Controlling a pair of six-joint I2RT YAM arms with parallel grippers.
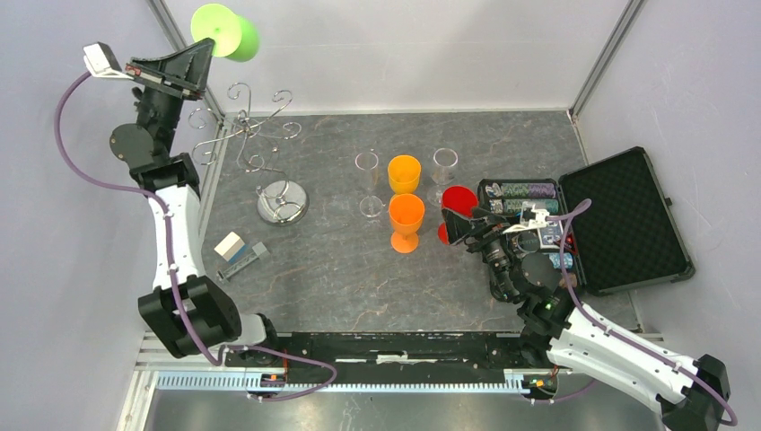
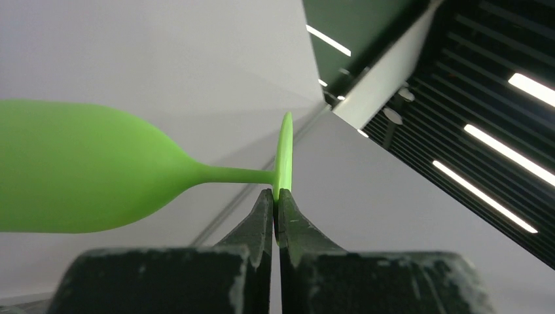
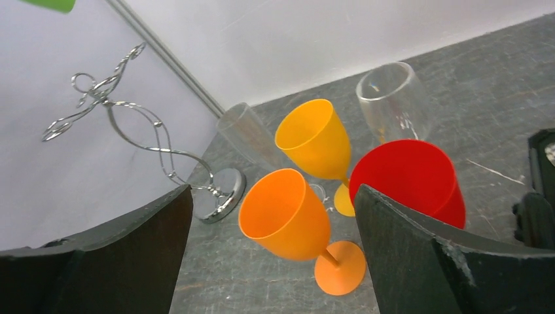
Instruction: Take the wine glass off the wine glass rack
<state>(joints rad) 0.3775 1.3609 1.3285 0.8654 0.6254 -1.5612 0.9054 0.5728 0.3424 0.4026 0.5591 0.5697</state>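
Observation:
A lime-green wine glass hangs in the air at the far left corner, lying sideways, clear of the rack. My left gripper is shut on the rim of its round foot. The wine glass rack, a silver wire tree on a round shiny base, stands below and right of it with bare hooks. My right gripper is open with nothing between its fingers, well above the table beside a red glass.
Two orange glasses and two clear glasses stand mid-table. An open black case with chips lies at the right. A small white and grey box lies near the left arm.

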